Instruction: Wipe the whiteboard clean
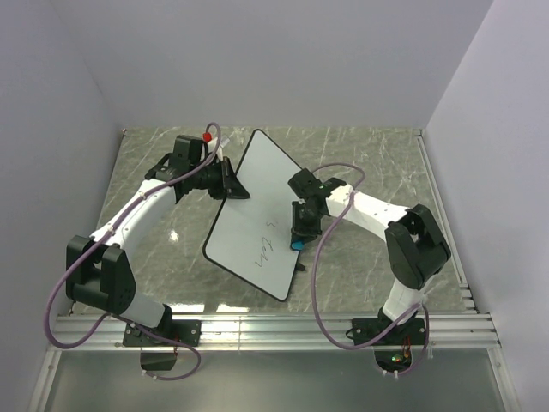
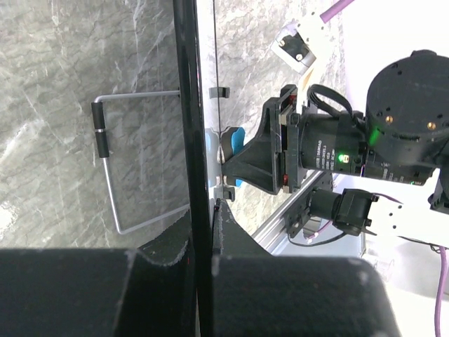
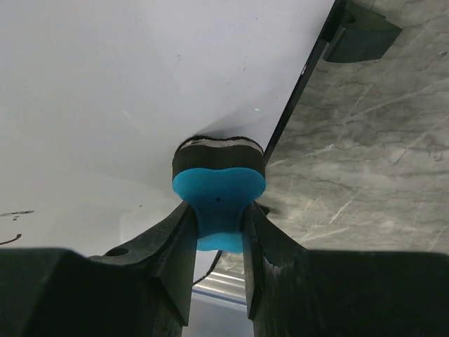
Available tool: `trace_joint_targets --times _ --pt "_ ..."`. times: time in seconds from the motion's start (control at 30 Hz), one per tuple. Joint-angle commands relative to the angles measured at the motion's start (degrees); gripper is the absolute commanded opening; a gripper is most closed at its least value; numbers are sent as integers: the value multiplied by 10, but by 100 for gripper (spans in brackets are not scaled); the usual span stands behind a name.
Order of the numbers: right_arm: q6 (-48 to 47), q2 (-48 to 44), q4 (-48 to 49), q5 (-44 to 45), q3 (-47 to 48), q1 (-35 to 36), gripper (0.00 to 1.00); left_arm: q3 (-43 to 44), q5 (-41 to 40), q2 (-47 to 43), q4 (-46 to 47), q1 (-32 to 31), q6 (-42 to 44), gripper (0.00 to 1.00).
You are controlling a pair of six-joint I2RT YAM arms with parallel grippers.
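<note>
Whiteboard (image 1: 253, 215) stands tilted on table (image 1: 369, 172) between arms, left gripper (image 2: 202, 235) clenched on its rim, right gripper (image 3: 219, 225) grasping blue eraser (image 3: 219, 186) against board's face; handwriting (image 1: 264, 251) shows lower down, so erasing apparently mostly undone.

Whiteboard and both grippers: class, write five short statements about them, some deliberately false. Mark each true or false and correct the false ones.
1. The left gripper is shut on the whiteboard's rim. True.
2. The right gripper is empty. False: it holds a blue eraser.
3. The eraser rests against the whiteboard. True.
4. The whiteboard is wiped clean. False: dark writing remains on it.
5. The whiteboard lies flat. False: it stands tilted up, with a wire stand behind it.
</note>
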Motion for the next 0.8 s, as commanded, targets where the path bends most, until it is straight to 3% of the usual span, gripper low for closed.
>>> trace_joint_targets --times 0.0,0.3,0.57,0.77 --pt "6 2 68 -2 12 28 0 -8 -26 23 40 -53 100 0" --pt "31 -32 174 -49 95 54 0 -23 -56 25 60 -53 59 0" --pt "75 -66 266 -65 14 54 0 -33 -61 23 74 -53 40 0" --pt "81 -70 276 -36 -65 53 0 -40 -67 18 74 -53 37 0"
